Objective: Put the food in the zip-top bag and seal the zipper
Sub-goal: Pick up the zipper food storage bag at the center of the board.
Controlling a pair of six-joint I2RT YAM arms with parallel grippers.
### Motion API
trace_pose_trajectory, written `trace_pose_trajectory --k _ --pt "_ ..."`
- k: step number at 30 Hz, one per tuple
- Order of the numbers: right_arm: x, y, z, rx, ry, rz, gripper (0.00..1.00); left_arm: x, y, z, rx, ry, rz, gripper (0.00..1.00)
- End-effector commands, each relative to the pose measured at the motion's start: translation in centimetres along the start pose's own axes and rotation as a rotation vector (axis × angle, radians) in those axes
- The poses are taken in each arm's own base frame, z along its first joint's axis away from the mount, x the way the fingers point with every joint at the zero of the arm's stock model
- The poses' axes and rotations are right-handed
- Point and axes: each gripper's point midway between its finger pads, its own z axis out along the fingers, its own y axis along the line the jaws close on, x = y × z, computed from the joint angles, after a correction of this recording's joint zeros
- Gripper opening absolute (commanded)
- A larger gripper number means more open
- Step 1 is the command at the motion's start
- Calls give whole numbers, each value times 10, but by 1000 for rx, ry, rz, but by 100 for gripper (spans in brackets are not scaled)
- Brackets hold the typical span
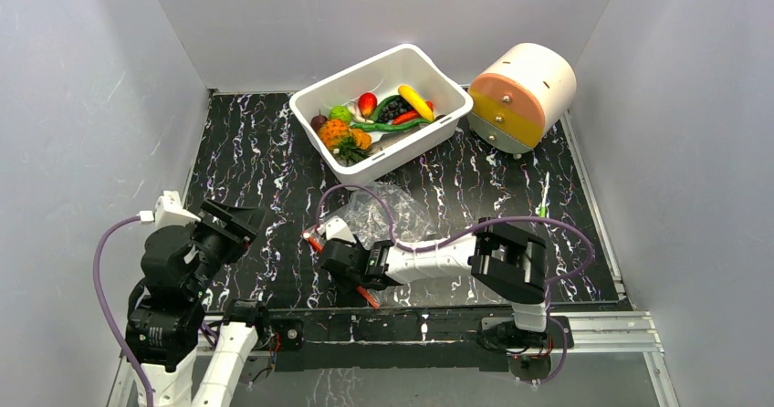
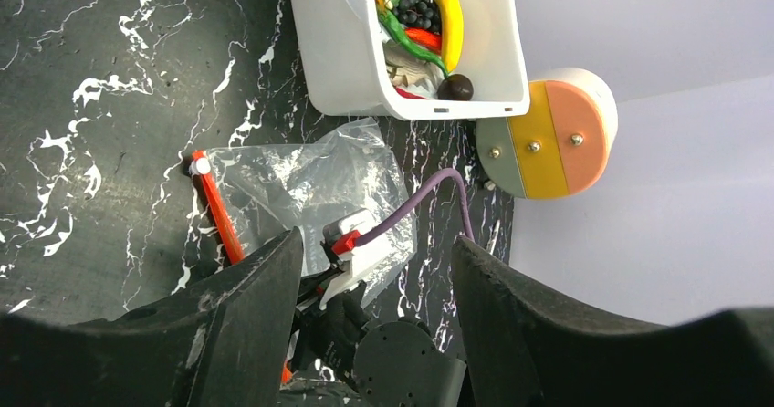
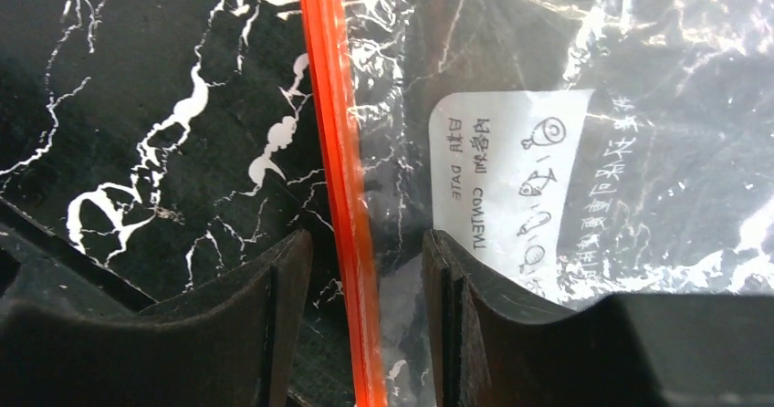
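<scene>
The clear zip-top bag lies flat and empty on the black marbled table; it also shows in the left wrist view and the right wrist view. Its red-orange zipper runs between the fingers of my right gripper, which is open and straddles the strip right at the table, not closed on it. In the top view the right gripper is at the bag's near-left edge. The food is in the white bin. My left gripper is open and empty, raised at the left.
A round white drum with orange and yellow faces stands right of the bin. A small green item lies near the right edge. Grey walls close in the table on three sides. A purple cable loops over the right arm.
</scene>
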Motion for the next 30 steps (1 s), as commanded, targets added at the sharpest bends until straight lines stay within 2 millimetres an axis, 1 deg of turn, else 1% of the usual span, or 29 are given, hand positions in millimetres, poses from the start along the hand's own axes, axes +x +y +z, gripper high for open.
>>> trace_pose_trajectory --k 1,3,4,6,8,11,13,16,21,25,30 --pt "-7 3 6 5 -11 -20 44 3 7 -1 -22 6 9 59" --pt "-6 -1 7 27 -19 -15 24 6 7 0 -18 20 7 59" --pt "-8 -3 7 37 -27 -11 16 8 7 0 -17 31 7 59" --pt "-16 -4 0 40 -58 5 6 11 9 2 -22 44 11 59" --pt "-27 -1 -9 21 -94 27 0 13 10 2 -25 54 18 59" --pt "-43 3 -25 -18 -151 69 0 20 15 6 -28 78 19 58" --pt "-54 6 -36 -48 -188 101 0 28 17 10 -22 111 4 58" --pt "-76 12 -62 -109 -257 165 0 45 21 21 -17 180 -49 58" --pt "-103 20 -102 -228 -360 269 0 78 16 34 42 343 -169 55" --pt "-116 23 -129 -324 -428 339 0 89 13 43 96 392 -216 56" --pt "-120 19 -148 -389 -473 391 0 99 -1 54 200 461 -260 58"
